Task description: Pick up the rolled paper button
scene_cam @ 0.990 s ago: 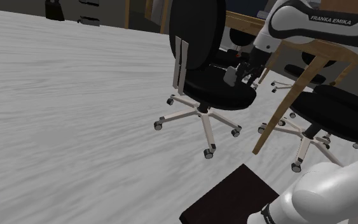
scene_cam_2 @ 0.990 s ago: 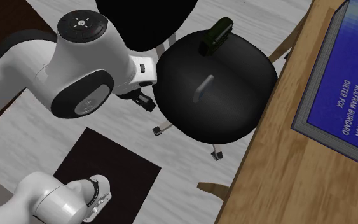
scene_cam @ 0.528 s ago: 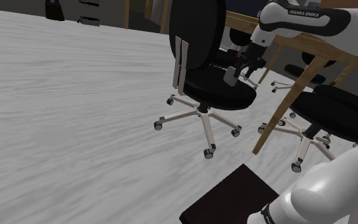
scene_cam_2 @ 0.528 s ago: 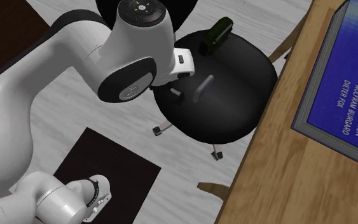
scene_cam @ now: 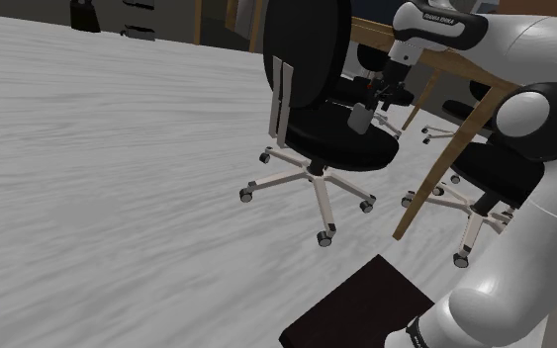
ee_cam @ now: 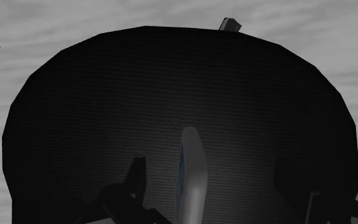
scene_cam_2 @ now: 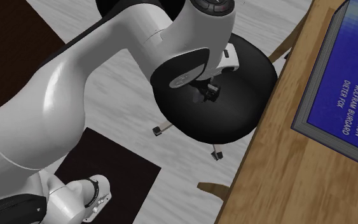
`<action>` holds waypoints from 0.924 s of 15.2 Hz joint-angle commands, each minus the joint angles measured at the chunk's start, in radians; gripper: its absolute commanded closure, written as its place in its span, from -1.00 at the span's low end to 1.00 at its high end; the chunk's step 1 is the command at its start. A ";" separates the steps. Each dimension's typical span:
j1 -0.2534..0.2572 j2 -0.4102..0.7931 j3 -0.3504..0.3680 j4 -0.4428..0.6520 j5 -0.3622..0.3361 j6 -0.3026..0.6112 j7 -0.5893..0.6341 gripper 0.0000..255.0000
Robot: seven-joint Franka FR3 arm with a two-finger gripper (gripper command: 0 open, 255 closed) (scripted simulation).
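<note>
The rolled paper button [ee_cam: 191, 170] is a slim pale grey roll lying on the black seat [ee_cam: 171, 83] of an office chair. In the shoulder view the grey roll [scene_cam: 360, 118] sits near the seat's [scene_cam: 325, 133] far edge. My black gripper [scene_cam: 379, 100] hangs just above and beside it. In the wrist view the gripper [ee_cam: 219, 200] is open, its fingers [ee_cam: 135, 180] standing wide apart on either side of the roll without touching it. In the second exterior view my arm lies over the seat [scene_cam_2: 234, 124] and the gripper [scene_cam_2: 210, 93] points down at it.
The chair's tall backrest [scene_cam: 306, 40] rises beside the seat. A wooden table [scene_cam_2: 285, 172] with a blue book [scene_cam_2: 343, 76] stands close to the chair, its leg [scene_cam: 454, 148] slanting down. A second black chair [scene_cam: 523, 178] is behind that leg. My dark stand [scene_cam: 355, 306] is below.
My arm has swung from beside the chair to over its seat, bringing the gripper right above the grey roll. The fingers stayed open. The roll has not moved.
</note>
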 commanded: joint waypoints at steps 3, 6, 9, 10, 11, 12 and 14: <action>-0.008 0.028 -0.003 -0.003 0.009 0.029 -0.013 -1.00; -0.004 0.016 -0.002 -0.059 0.005 0.074 -0.012 -1.00; -0.002 0.011 -0.001 -0.088 0.003 0.097 -0.011 -1.00; -0.001 0.006 -0.001 -0.094 0.002 0.100 -0.010 1.00; -0.001 0.006 -0.001 -0.095 0.001 0.100 -0.010 1.00; -0.001 0.005 -0.001 -0.095 0.001 0.100 -0.010 1.00; -0.001 0.005 -0.001 -0.095 0.001 0.100 -0.010 1.00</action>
